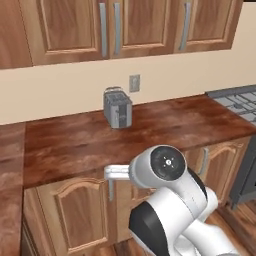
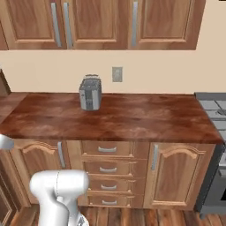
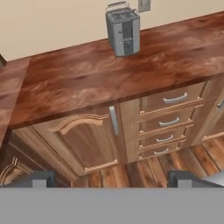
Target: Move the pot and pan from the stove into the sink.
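Pot & pan: not seen from here, whereabouts can't tell; sink likewise. Stove [image 1: 239,102] just peeks in at far right, past countertop [image 1: 100,140] w/ toaster [image 1: 117,108]. Gripper [image 3: 113,179] wide open, empty, aimed at cabinets. Nothing moved yet by the look; both transfers left.

Grey toaster [image 1: 118,108] — upright on wooden counter [image 1: 75,145]

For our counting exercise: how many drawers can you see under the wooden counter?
4, stacked in one column below the counter: top drawer, second drawer, third drawer and bottom drawer. More may lie outside the picture.
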